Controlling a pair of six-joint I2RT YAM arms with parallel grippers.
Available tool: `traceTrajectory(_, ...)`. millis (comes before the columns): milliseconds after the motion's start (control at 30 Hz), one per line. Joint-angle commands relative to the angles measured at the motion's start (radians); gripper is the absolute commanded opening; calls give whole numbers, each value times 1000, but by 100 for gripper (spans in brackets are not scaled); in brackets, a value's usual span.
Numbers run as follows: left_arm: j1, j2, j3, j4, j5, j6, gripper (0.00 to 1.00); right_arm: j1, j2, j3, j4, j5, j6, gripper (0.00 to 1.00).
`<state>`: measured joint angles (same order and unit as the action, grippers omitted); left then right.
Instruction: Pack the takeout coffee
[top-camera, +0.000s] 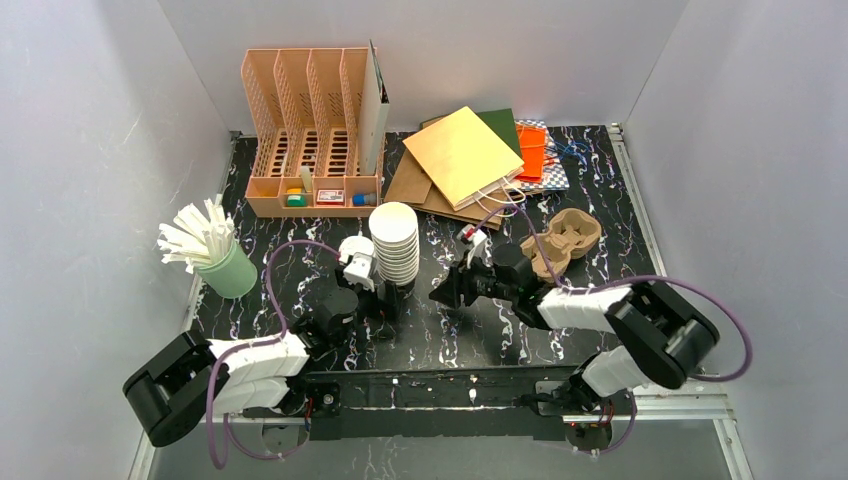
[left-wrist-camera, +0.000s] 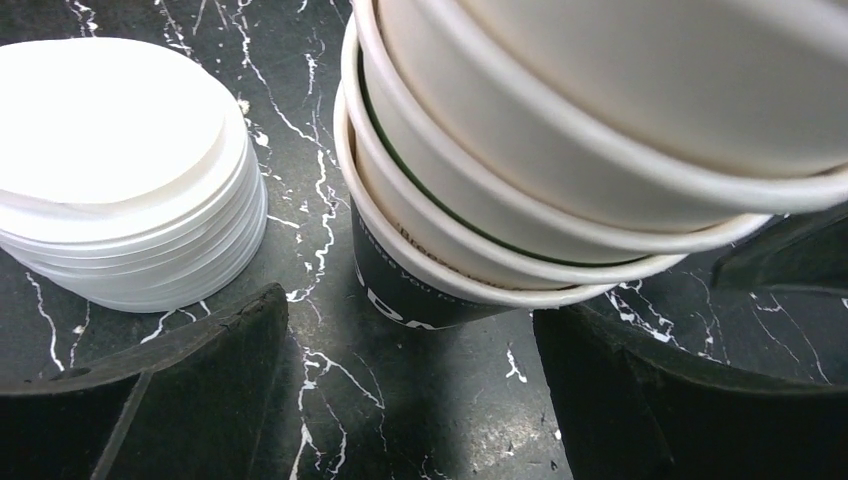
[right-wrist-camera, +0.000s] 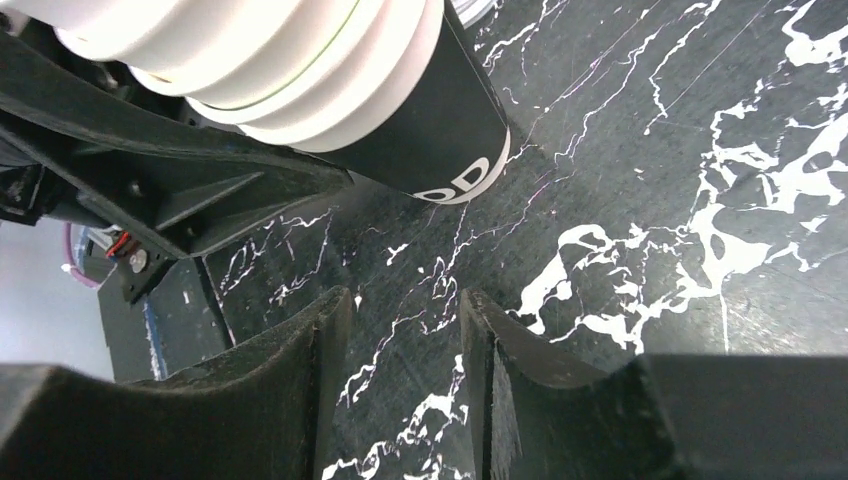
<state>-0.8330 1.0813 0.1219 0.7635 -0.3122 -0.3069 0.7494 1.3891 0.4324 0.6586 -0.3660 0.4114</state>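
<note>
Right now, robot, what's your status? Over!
Left gripper open, aimed at cup stack. Right gripper open, empty, facing it. No lidded coffee in view. Lid pile beside stack.

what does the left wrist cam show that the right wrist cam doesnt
Only the left wrist: a clear view of a stack of flat round white plastic lids beside the cups, and the left gripper, open. Only the right wrist: both fingers of the right gripper, empty with a narrow gap, and the left arm's black end beside the cups. Both: the nested stack of white-rimmed paper cups with a dark bottom cup, on the black white-veined table.
</note>
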Motion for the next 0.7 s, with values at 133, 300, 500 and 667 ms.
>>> traceTrajectory(133, 1, 17, 4, 40, -139, 4, 88, 19, 221, 105, 286, 9, 17, 49)
traceTrajectory(300, 13, 30, 4, 50, -171, 1, 88, 29, 339, 194, 320, 2, 6, 48)
traceTrajectory(500, 67, 35, -2, 54, -202, -43, 87, 40, 466, 290, 362, -3, 13, 47)
traceTrajectory(667, 154, 35, -2, 54, -159, -83, 86, 53, 553, 390, 348, 3, 5, 47)
